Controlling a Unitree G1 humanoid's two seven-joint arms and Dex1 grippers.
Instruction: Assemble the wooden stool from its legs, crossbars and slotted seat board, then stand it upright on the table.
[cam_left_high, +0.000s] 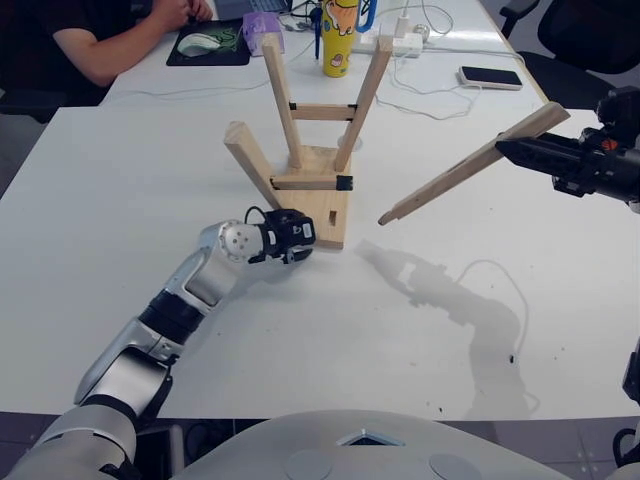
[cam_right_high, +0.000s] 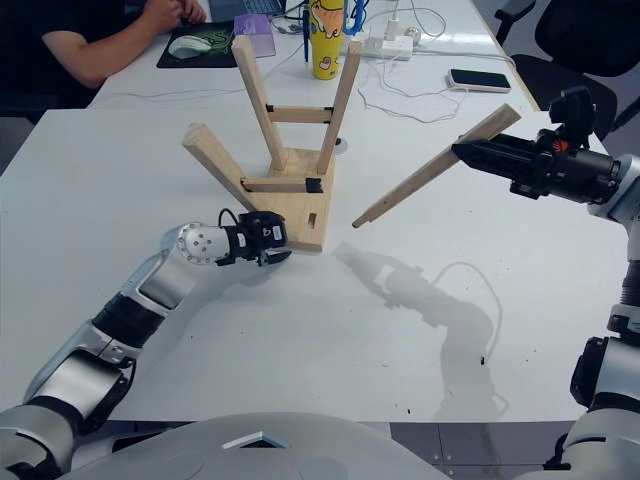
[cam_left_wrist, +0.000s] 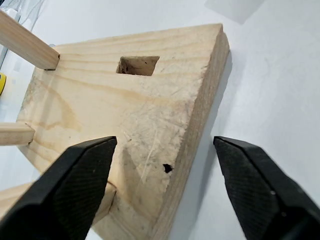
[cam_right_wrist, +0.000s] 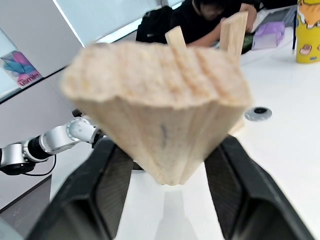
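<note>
The left wrist view shows what the head views do not. The left pincer (cam_left_wrist: 165, 145) gapes wide across the near corner of the seat board (cam_left_wrist: 125, 100). One finger (cam_left_wrist: 85, 170) is over the board's face and the other is out over the bare worktop (cam_left_wrist: 280, 75) beside the board's edge. I cannot tell whether either pad touches the wood. Ahead of that pincer, an empty rectangular slot (cam_left_wrist: 137, 65) is cut through the board.

The right wrist view shows the end grain of the loose leg (cam_right_wrist: 160, 110), clamped between the right pincer's two fingers (cam_right_wrist: 112, 175).

From the head views, the right pincer (cam_left_high: 508, 147) is up in the air, well apart from the left one. It is closed on the loose leg near its upper end. The leg slants down from this pincer towards the stool, and its lower tip hangs clear of the worktop, near the seat board but not touching it.

Counted:
- One seat board lies upside down just ahead of the left pincer.
- Three legs are fitted into the board: two upright ones (cam_left_high: 281, 95) (cam_left_high: 365, 95) and a third (cam_left_high: 248, 160) leaning outward.
- A fourth leg is the one held in the right pincer.
- Two crossbars are in place: one (cam_left_high: 322, 112) joins the two upright legs, and a lower one (cam_left_high: 308, 183) sits close above the board.

Beyond the stool, far from both pincers, stand a yellow cup (cam_left_high: 338, 40) and a phone (cam_left_high: 490, 77).
</note>
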